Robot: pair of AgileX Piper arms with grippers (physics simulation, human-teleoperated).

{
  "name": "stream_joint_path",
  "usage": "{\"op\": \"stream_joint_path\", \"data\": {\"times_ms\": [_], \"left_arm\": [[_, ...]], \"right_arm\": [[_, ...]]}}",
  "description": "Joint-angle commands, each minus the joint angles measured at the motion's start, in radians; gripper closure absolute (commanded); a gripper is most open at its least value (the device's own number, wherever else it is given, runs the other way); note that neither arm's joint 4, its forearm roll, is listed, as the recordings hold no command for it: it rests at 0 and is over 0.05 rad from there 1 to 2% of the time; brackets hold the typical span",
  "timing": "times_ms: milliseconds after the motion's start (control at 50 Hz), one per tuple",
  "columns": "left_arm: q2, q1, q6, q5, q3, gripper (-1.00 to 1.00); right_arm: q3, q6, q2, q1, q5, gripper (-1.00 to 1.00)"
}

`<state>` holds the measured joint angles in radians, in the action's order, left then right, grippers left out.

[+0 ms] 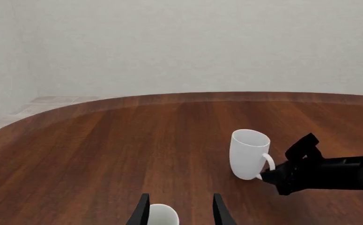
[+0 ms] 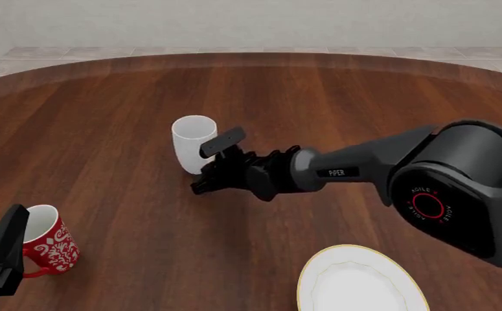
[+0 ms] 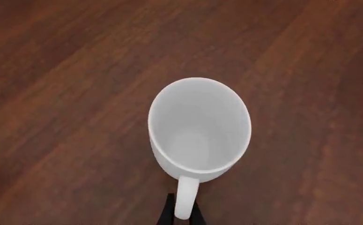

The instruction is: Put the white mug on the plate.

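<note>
The white mug (image 2: 192, 140) stands upright on the table, also in the left wrist view (image 1: 248, 151) and from above in the right wrist view (image 3: 199, 126). My right gripper (image 2: 204, 176) reaches it from the right; its fingertips (image 3: 166, 214) press on both sides of the loop handle (image 3: 186, 199), shut on it. It also shows in the left wrist view (image 1: 267, 177). The plate (image 2: 361, 284), white with a gold-tan rim, lies at the near right edge, apart from the mug. My left gripper (image 1: 181, 213) is open at the near left.
A red mug with a white floral pattern (image 2: 48, 241) stands at the near left, right beside my left gripper (image 2: 2, 254); its white rim (image 1: 162, 215) shows between the left fingers. The table's curved far edge (image 2: 251, 57) meets a pale floor and wall.
</note>
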<state>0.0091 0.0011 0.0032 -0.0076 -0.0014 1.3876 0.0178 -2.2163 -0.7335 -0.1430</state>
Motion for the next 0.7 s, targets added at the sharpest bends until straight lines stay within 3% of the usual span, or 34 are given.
{"op": "stream_joint_path", "data": {"times_ms": [20, 700], "left_arm": [[-0.003, 0.000, 0.000, 0.002, 0.001, -1.00], [-0.002, 0.000, 0.000, 0.002, 0.001, -1.00]], "right_arm": [[-0.016, -0.014, 0.032, 0.007, 0.012, 1.00], [-0.268, -0.066, 0.337, 0.018, 0.035, 1.00]]}}
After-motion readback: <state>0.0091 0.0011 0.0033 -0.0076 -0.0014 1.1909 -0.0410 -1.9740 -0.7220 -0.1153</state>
